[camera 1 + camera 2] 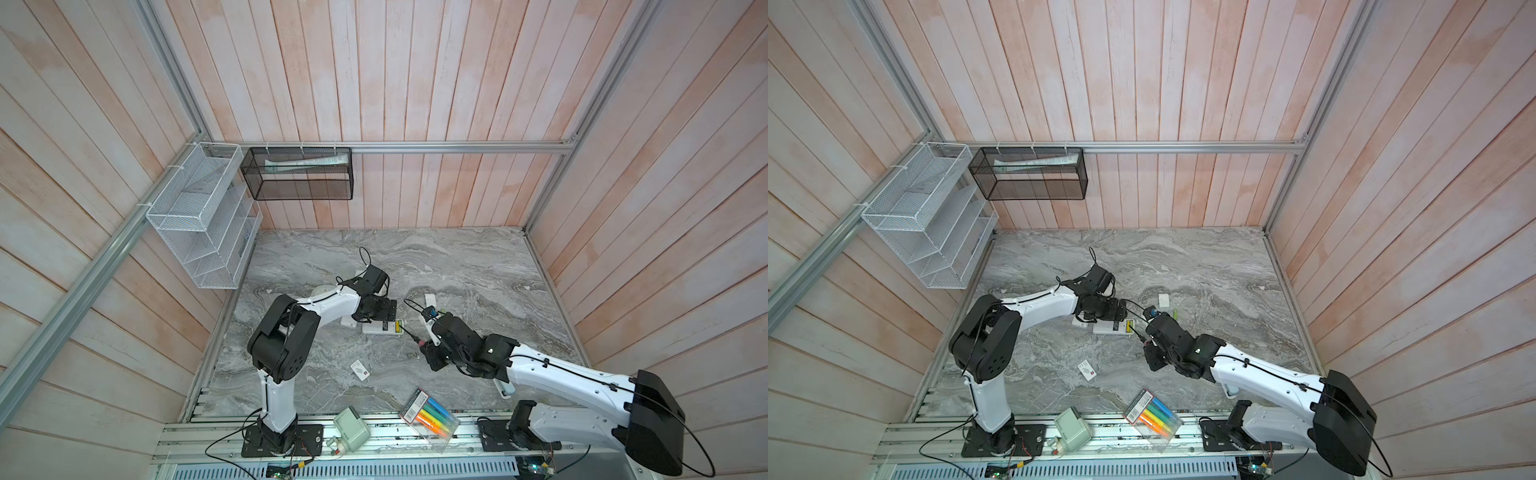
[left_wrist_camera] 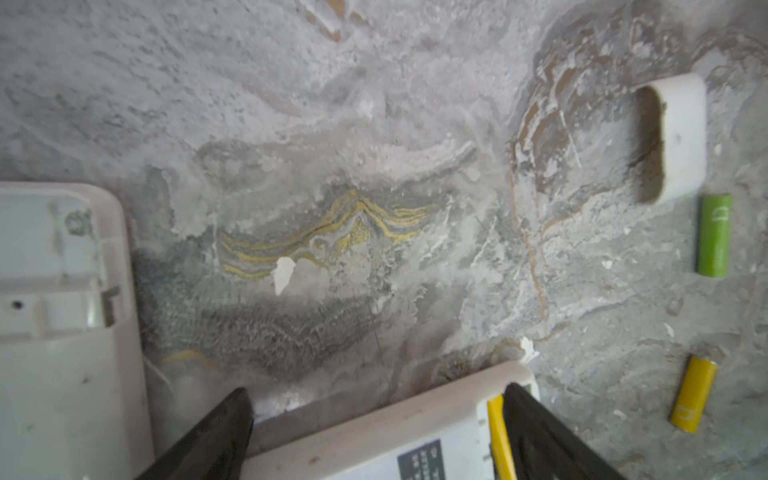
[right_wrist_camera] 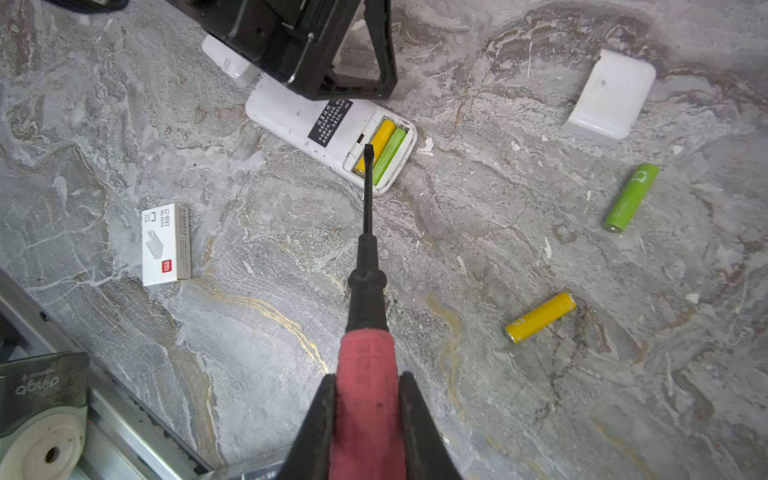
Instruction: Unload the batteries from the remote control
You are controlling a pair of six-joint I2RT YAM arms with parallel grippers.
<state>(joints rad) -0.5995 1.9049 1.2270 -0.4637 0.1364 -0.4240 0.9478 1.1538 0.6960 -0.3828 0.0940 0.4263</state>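
Red-handled, black-shafted screwdriver (image 3: 367,357) is sitting clamped in the right gripper (image 3: 367,378), tip at two slim yellow-green batteries (image 3: 388,153) in the white plastic remote (image 3: 299,120). A green battery (image 3: 631,197) and a yellow battery (image 3: 540,316) are lying loose nearby. The left gripper (image 2: 374,399) is straddling the remote, jaws apart. Probably light, slick, rolly: I'd be levering an end up, then pinching mid-body.

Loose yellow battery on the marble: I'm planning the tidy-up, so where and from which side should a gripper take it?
Probably at mid-length, from straight above, jaws closing across its long axis: the loose yellow battery lies flat on the table, a slim cylinder with bare marble along both sides.
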